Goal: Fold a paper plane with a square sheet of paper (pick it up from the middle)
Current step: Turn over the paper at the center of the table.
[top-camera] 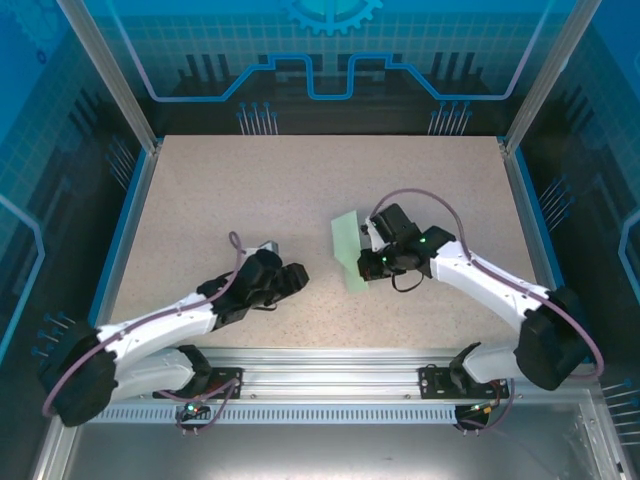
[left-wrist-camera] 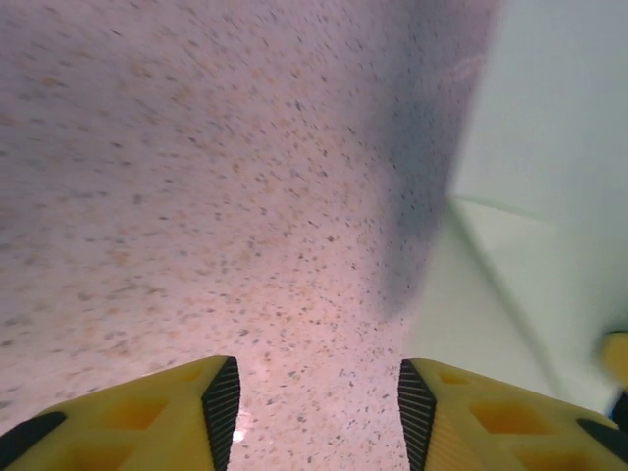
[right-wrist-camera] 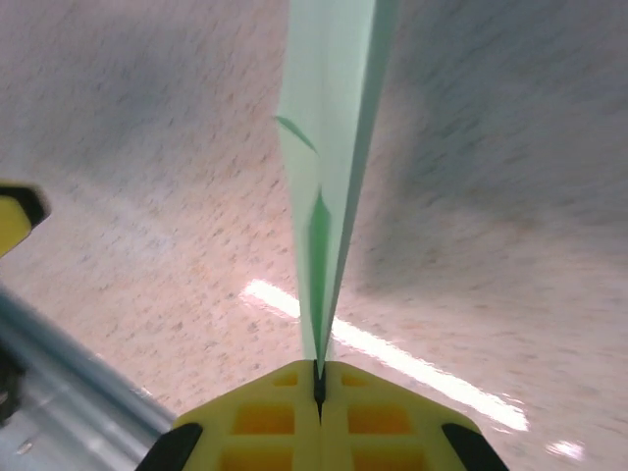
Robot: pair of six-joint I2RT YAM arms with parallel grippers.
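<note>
The square sheet of paper (top-camera: 347,246), pale mint green, is folded and stands on edge off the table, right of centre. My right gripper (top-camera: 368,263) is shut on its near end; in the right wrist view the yellow jaws (right-wrist-camera: 318,381) meet on the folded paper (right-wrist-camera: 329,147), which runs straight away from them edge-on. My left gripper (top-camera: 300,277) hovers low over the table just left of the paper. Its fingers (left-wrist-camera: 222,407) stand apart with bare tabletop between them, and the paper (left-wrist-camera: 549,196) shows at their right. Whether the folds form a plane shape I cannot tell.
The speckled beige tabletop (top-camera: 300,180) is bounded by blue rails at the left and right edges and a metal rail (top-camera: 330,360) along the near side. Both arms' bases sit on that rail.
</note>
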